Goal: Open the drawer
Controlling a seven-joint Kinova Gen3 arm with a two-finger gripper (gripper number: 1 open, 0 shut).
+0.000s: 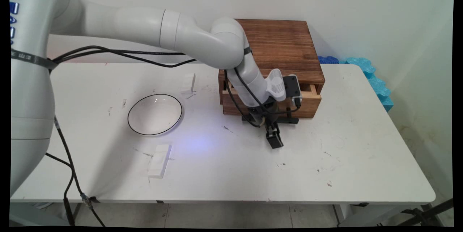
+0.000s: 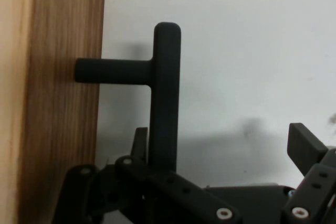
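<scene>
Even, bright, diffuse light fills the main view. The white table (image 1: 325, 159) shows soft shadows only: a faint one under the bowl (image 1: 154, 114) toward 6 o'clock, another beneath the wooden drawer box (image 1: 278, 54). Straight lines bow slightly near the edges. The hand view is softly focused; the black handle (image 2: 166, 98) casts a pale shadow toward 9 o'clock.

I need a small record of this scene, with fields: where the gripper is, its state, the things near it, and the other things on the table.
gripper: gripper low over the table, at the front of the wooden drawer box
state: open
nearest thing: black handle of the drawer; one finger lies beside the bar, not clamped on it
drawer: slightly pulled out
other things: bowl with dark rim; two white blocks; blue foam at the far right corner
</scene>
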